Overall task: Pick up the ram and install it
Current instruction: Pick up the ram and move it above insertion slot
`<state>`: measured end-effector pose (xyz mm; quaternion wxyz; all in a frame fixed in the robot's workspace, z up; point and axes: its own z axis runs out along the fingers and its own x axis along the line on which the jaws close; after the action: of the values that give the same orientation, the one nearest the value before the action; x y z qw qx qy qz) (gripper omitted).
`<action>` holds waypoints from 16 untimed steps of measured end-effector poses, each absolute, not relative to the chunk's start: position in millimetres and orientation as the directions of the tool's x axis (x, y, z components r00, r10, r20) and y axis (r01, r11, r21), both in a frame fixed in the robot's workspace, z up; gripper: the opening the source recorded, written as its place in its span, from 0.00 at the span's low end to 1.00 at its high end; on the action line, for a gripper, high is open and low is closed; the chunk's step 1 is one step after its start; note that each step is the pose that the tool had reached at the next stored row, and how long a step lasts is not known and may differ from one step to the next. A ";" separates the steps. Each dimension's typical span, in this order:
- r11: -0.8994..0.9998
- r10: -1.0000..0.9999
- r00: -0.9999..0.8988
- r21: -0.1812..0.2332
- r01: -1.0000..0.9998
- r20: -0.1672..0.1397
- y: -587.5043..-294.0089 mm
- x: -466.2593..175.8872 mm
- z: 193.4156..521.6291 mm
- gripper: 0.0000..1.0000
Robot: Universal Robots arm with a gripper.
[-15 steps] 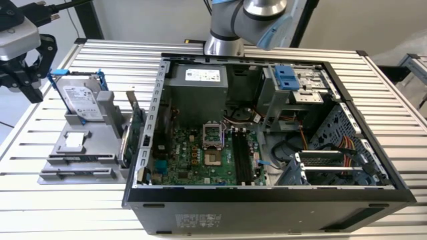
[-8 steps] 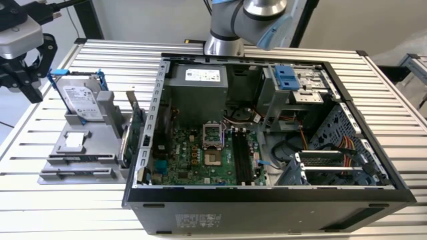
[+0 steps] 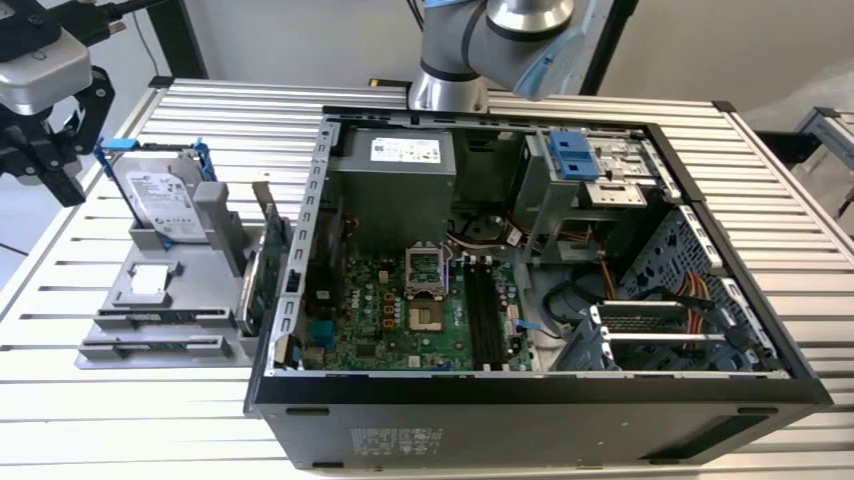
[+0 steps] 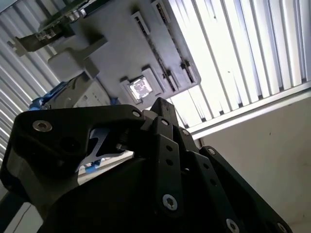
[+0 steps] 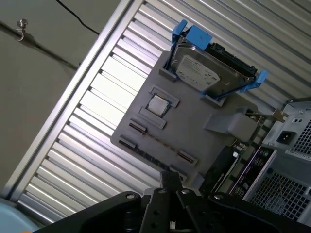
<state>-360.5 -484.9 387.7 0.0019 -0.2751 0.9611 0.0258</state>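
gripper [image 3: 40, 185] hangs at the exterior view's far left, fingers closed, holding nothing. right of it, well apart, the ram [image 3: 160, 318] sits in a grey holder [image 3: 187, 290] on the surface [image 3: 54, 300], beside the open case [image 3: 534, 420].

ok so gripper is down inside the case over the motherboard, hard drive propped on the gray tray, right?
No. The gripper is outside the case, beyond the gray tray at the exterior view's left. The hard drive does stand on that tray.

no legible text; white labels on hard drive [image 3: 167, 203], power supply [image 3: 404, 150], print unreadable.
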 end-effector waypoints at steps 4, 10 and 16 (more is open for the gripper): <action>0.833 -0.551 -0.834 0.049 -0.551 -0.018 -484.9 -360.5 387.7 0.00; 0.811 -0.583 -0.812 0.049 -0.583 -0.018 -484.9 -360.5 387.7 0.00; 0.789 -0.613 -0.790 0.049 -0.613 -0.018 -484.9 -360.5 387.7 0.00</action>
<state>-360.5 -484.9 387.7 0.0006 -0.3242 0.9456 0.0259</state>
